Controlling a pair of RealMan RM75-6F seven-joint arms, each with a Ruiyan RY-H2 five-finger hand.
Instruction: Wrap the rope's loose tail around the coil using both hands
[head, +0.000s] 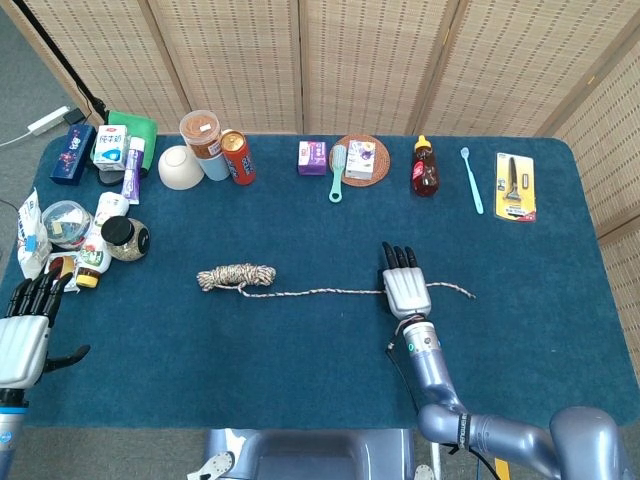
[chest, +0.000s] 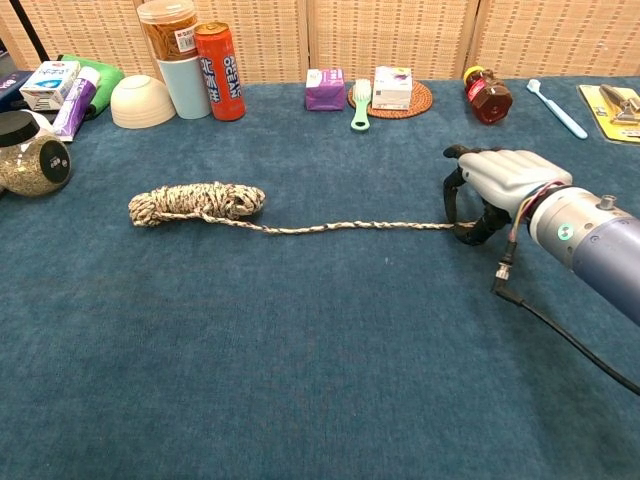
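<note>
**Right hand arched over the rope's tail, coil lying to the left**

Nearest to us, at the left near corner of the blue table (head: 300, 360), our left hand (head: 25, 335) sits palm down off the table edge, fingers extended and slightly apart, holding nothing and well apart from the rope.

At mid-table our right hand (chest: 495, 185) is palm down over the rope's loose tail (head: 320, 292). In the chest view its fingers (chest: 462, 205) curl downward around the tail where the cord passes beneath the palm; whether they actually pinch it we cannot tell. A short end of the tail shows to the right of the hand in the head view.

The tail runs nearly straight, left to right, from our right hand to the coil (head: 236, 276). The coil lies left of centre, its long axis also left to right, with the tail leaving its near right end.

Along the far edge stand a white bowl (head: 181, 167), a red can (head: 238, 156), a brown bottle (head: 425, 167) and a toothbrush (head: 471, 179).
</note>
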